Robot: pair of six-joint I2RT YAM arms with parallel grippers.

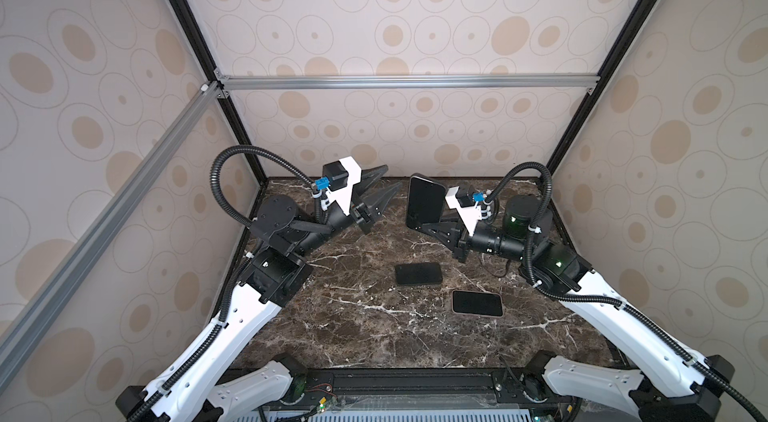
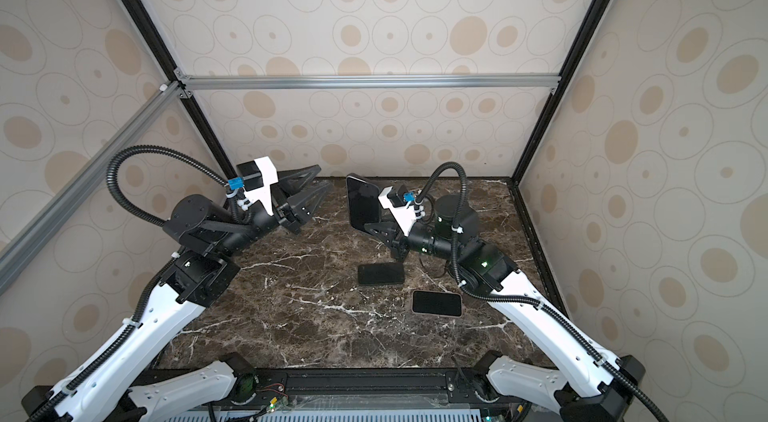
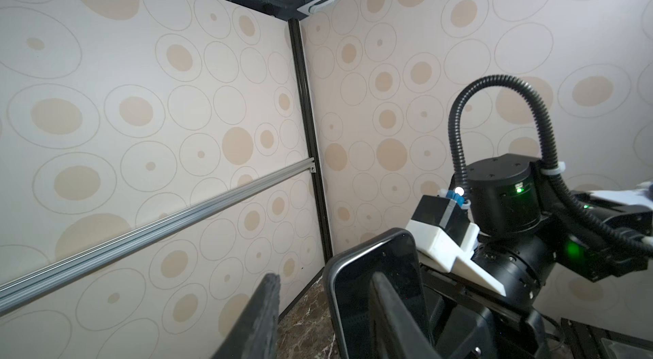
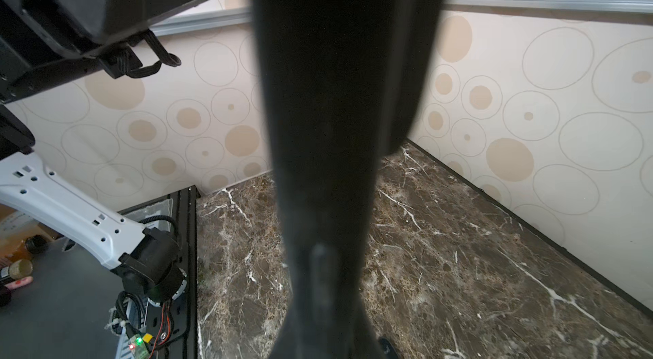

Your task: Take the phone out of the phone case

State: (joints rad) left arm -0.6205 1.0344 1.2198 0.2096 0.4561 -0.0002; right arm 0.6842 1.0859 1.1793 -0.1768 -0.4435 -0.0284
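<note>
Nearest the lens, the black mounting rail [image 1: 415, 382] carrying both arm bases runs along the front edge of the dark brown marble-patterned counter [image 1: 353, 337], the biggest thing here. Above its far end, in both top views, the right hand [image 1: 422, 225] is clamped on the lower end of the black glass-faced phone [image 1: 424, 198], which stands upright in the air, clear of the counter. In the left wrist view a thick dark grey case [image 3: 333, 304] wraps its edge, so I judge the phone not yet out. The left hand [image 1: 392, 177] hangs near it, jaws apart and empty, not touching it. On the counter, nearer the rail, lie a flat black rectangular slab [image 1: 417, 273] and, near it, a black-faced slab with a pale pink rim [image 1: 477, 303]; whether either is phone or case I cannot tell.

The risks, as I judge them: the right hand pinches phone and case together, so peeling the case may fight that very grip. Held by one end only, the phone can pivot or slip when the left hand pushes, and drop onto the counter. A left hand closing off-line may strike the right hand's finger instead of the case.
</note>
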